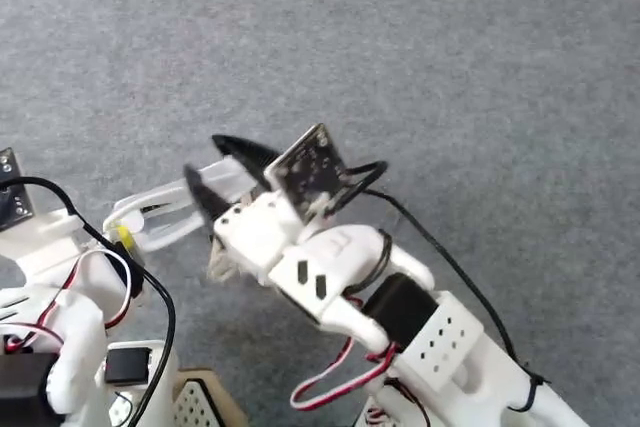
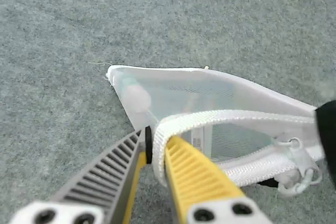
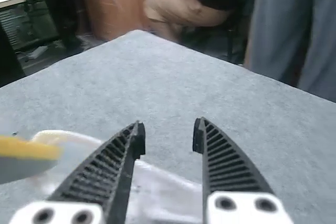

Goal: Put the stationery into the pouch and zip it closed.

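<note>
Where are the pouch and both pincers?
pouch (image 2: 173, 95), left wrist view, on its mesh side panel.
left pincer (image 2: 155, 141), left wrist view, between tips gripping the pouch.
right pincer (image 3: 168, 136), right wrist view, between open tips.

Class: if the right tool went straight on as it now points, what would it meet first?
Most likely the grey table cover: the open right tool points low over the white pouch, and bare cover shows ahead of it. Depth is unclear, so it may brush the pouch first.

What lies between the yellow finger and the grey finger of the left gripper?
The white woven zipper band of the translucent white pouch, pinched between them; the left wrist view shows it.
</note>
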You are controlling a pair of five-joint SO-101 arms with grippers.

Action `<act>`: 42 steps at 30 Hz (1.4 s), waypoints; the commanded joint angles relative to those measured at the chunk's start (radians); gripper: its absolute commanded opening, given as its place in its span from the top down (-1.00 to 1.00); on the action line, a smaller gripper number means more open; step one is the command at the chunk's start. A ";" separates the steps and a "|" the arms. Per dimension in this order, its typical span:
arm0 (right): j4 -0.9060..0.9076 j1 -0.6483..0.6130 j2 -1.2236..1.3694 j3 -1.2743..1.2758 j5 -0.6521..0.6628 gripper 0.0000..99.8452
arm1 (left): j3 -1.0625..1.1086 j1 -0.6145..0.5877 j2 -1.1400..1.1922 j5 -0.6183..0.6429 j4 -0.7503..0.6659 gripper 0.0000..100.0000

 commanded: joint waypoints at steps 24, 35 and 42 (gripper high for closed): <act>0.318 0.166 0.499 -0.102 -0.236 0.69 | -0.039 -0.326 -0.002 -0.002 -0.002 0.94; 0.324 0.150 1.165 -0.622 -0.255 0.69 | -0.039 -0.326 -0.002 -0.002 -0.002 0.94; 0.324 0.149 1.371 -0.794 -0.255 0.69 | -0.039 -0.326 -0.002 -0.002 -0.002 0.94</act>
